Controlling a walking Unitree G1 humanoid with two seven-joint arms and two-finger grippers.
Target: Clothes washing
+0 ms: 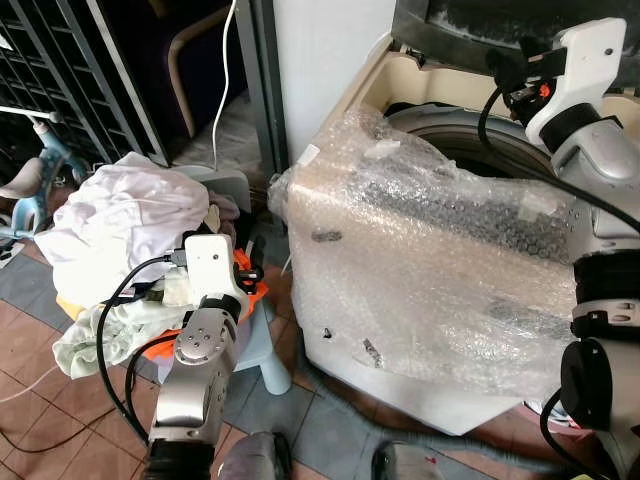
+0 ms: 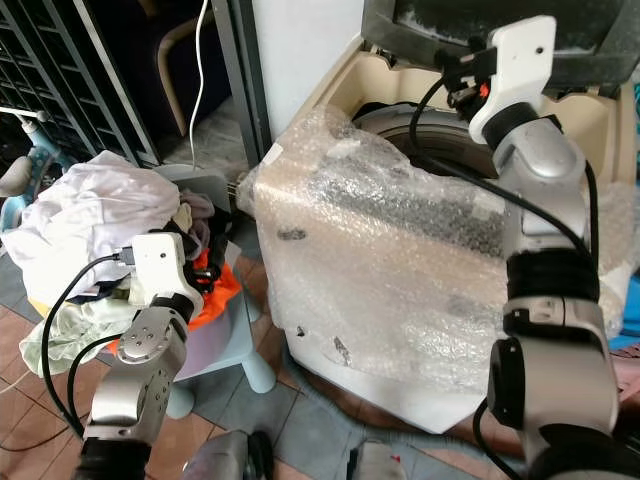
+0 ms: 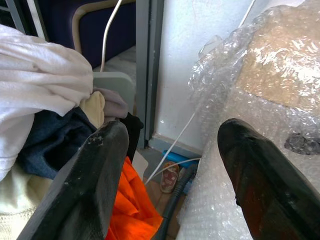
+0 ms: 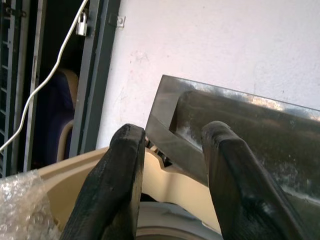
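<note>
Left wrist view: open left tool (image 3: pixel 170 175) beside laundry pile (image 1: pixel 120 225).

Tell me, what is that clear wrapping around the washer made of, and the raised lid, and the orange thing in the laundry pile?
The clear bubbled wrapping looks like plastic bubble wrap: rows of small air pockets, glossy and see-through. The raised dark grey lid seems to be hard plastic or tinted glass, smooth with a dull sheen; hard to say which. The bright orange garment looks like thin woven cloth, since it drapes in soft folds.

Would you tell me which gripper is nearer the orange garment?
Left. The left gripper hangs open right over the orange garment in the laundry pile; the right gripper is up by the washer's raised lid.
</note>
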